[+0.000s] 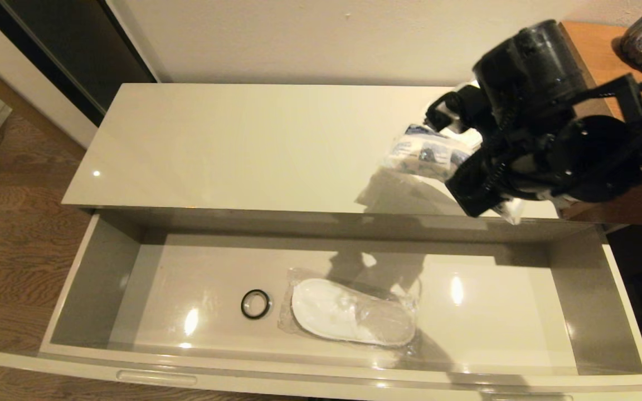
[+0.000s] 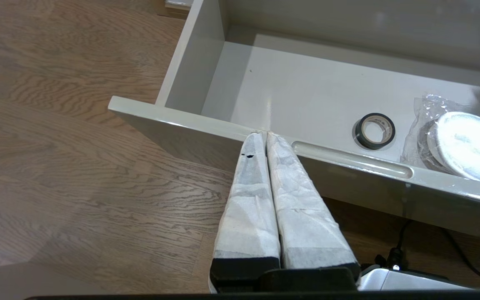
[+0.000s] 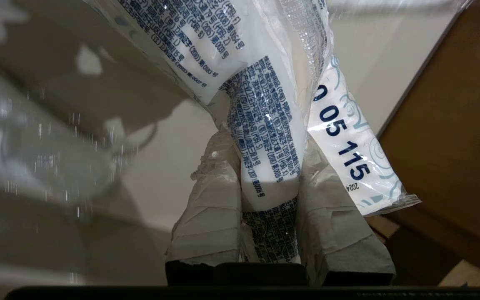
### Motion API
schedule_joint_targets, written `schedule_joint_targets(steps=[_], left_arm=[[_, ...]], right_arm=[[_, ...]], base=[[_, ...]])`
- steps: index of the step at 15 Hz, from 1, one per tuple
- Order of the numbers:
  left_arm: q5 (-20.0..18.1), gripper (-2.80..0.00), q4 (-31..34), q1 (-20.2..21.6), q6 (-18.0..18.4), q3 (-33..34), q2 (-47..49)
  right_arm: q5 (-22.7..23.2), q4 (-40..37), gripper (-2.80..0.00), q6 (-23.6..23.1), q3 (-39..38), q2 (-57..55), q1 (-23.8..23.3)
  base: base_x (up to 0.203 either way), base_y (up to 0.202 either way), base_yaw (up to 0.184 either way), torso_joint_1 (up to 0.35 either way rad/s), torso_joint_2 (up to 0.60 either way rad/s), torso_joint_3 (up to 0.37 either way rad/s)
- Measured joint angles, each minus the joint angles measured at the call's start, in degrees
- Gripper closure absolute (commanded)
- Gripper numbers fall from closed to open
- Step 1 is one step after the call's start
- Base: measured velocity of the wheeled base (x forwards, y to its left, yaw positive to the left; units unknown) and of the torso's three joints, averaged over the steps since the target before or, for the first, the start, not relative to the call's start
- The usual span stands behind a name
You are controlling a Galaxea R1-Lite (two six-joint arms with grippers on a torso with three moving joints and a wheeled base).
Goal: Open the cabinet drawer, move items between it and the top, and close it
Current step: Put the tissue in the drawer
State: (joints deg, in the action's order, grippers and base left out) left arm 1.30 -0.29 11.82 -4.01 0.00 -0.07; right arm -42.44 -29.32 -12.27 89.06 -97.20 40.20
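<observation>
— Right gripper (image 3: 265,183)? Pinching the packet (image 3: 265,125), fingers (image 3: 211,208) clamped on either side of its printed film. Hanging over the right end of the top (image 1: 243,145), close by the wooden desk (image 1: 594,50).

— And the drawer (image 1: 98,278)?

— Pulled wide open, just below and in front of the top. Slippers (image 1: 349,312) in their wrap lying flat on the floor near the middle, long axis running along the drawer's length. Black ring (image 1: 255,304) just beside them, toward the left.

— Which way from the jaws, then?

— Down and forward of the held packet, over the top's front edge. Free floor at the right end of the drawer, almost straight below the right arm. Probably the shortest path: forward past the edge, then down.

— Packet's own axis?

— Hard to call from the head view, half hidden behind the arm. In the wrist view, running lengthwise out from between the fingers, so likely dangling from the pinch.

— Left gripper (image 2: 265,135)?

— Pressed together, holding nothing, tips at the drawer front's upper lip just beside a handle slot (image 2: 350,160), outside the left part of the drawer. Nearer to the ring than to the packet; out of the head view.

— Risk?

— Loose film brushing the top's edge on the way down, perhaps.
</observation>
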Motion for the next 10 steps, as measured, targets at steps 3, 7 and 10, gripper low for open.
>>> schedule_joint_targets(steps=[3, 7, 10], left_arm=[[0.0, 0.00, 0.0, -0.1, 0.0, 0.0, 0.0], [0.0, 0.00, 0.0, -0.1, 0.0, 0.0, 0.0], [0.0, 0.00, 0.0, -0.1, 0.1, 0.0, 0.0]], right_arm=[[3.3, -2.9, 0.00, 2.0, -14.6, 7.8, 0.7], [8.6, -2.8, 0.00, 8.8, -31.1, 13.8, 0.9], [11.1, 3.8, 0.00, 16.1, -38.3, 12.0, 0.5]], base=[[0.000, 0.000, 0.000, 0.000, 0.00, 0.000], [0.000, 0.000, 0.000, 0.000, 0.00, 0.000], [0.000, 0.000, 0.000, 0.000, 0.00, 0.000]])
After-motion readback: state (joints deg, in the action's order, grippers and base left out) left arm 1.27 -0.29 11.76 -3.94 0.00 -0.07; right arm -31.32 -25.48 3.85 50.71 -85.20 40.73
